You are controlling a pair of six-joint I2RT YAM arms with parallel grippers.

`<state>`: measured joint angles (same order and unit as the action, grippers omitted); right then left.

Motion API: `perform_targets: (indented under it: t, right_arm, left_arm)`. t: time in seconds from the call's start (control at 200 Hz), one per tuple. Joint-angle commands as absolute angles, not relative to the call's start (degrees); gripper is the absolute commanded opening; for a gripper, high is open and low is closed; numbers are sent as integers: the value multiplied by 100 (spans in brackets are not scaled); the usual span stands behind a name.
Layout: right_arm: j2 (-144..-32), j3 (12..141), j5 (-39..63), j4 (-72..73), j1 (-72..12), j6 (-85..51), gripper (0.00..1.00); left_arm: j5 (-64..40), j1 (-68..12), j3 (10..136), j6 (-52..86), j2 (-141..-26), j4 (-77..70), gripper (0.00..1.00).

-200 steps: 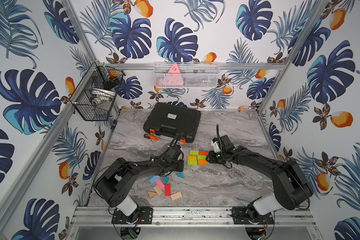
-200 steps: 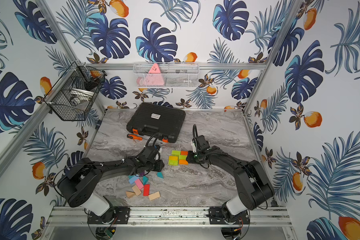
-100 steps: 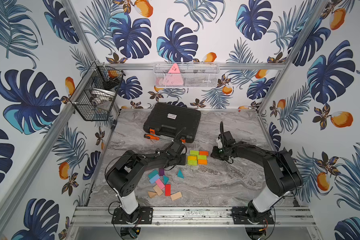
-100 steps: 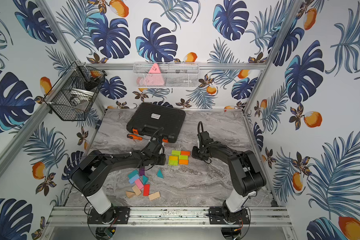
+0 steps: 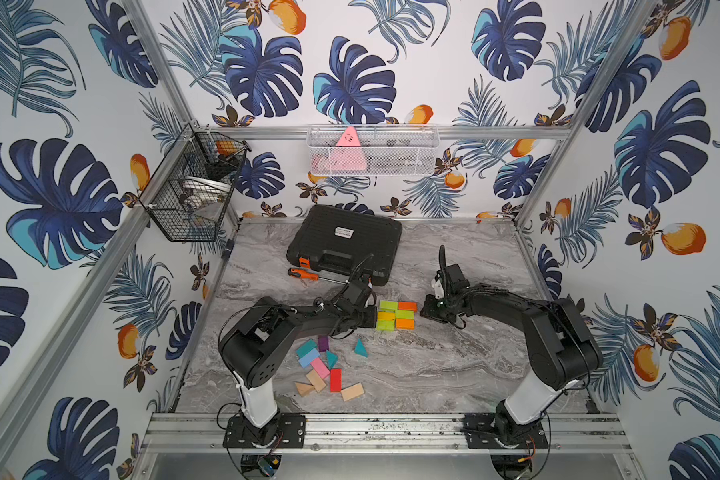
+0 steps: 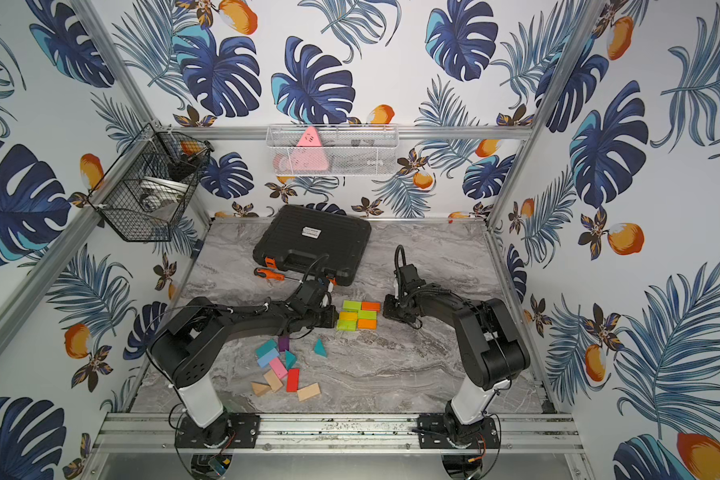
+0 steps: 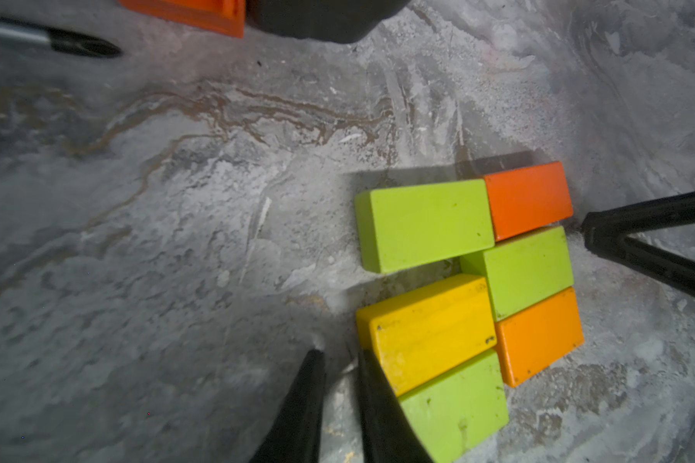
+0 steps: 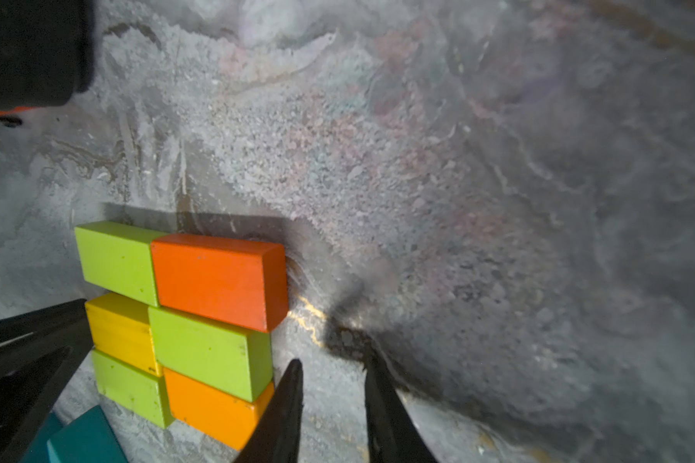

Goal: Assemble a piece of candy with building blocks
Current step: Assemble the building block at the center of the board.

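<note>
Six building blocks lie flat in a tight two-by-three patch (image 5: 395,316) (image 6: 358,316): green, yellow and orange. My left gripper (image 5: 371,320) (image 7: 340,354) sits low at the patch's left side. Its jaws stand a narrow gap apart with nothing between, and one finger (image 7: 378,401) rests against the yellow block (image 7: 430,328). My right gripper (image 5: 427,311) (image 8: 332,360) is at the patch's right side, slightly open and empty, one finger (image 8: 285,409) beside the orange block (image 8: 213,413). Several loose blocks (image 5: 325,368), teal, blue, pink, red, purple and plain wood, lie nearer the front.
A black tool case (image 5: 346,243) lies behind the blocks, with an orange-handled screwdriver (image 5: 304,274) in front of it. A black wire basket (image 5: 192,195) hangs on the left wall. A white mesh basket (image 5: 373,151) on the back wall holds a pink triangle.
Both grippers have narrowed slightly. The left arm has shifted right, up to the patch's left edge, uncovering a purple block. The right gripper has settled beside the patch's right edge.
</note>
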<state>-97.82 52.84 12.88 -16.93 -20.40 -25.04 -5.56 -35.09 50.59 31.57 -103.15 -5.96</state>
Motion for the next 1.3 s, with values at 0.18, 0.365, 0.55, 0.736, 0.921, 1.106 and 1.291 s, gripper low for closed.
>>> perform_targets:
  t: [0.18, 0.365, 0.55, 0.736, 0.921, 1.106, 1.291]
  right_arm:
    - [-9815, 5247, 1397, -1557, -2039, -2557, 30]
    - [-9817, 5281, 1342, -1590, -2039, -2544, 30]
    - [-9917, 5493, 1135, -1716, -2022, -2520, 30]
    - [-10152, 5724, 897, -1814, -2013, -2514, 30]
    - [-10393, 5938, 913, -1824, -2013, -2441, 30]
    - [-10459, 5985, 1026, -1823, -2021, -2348, 28]
    - [-10466, 5988, 1300, -1804, -2079, -2250, 28]
  left_arm:
    - [-552, -3530, 5071, 3184, -10353, -62, 24]
    - [-387, -3523, 5156, 3097, -10297, 102, 25]
    - [-198, -3368, 5379, 3006, -10316, 364, 26]
    - [-320, -3348, 5491, 3066, -10485, 279, 25]
    - [-296, -3344, 5531, 3065, -10557, 296, 26]
    - [-281, -3333, 5709, 3074, -10729, 281, 26]
    - [-179, -3331, 5778, 3085, -10767, 319, 26]
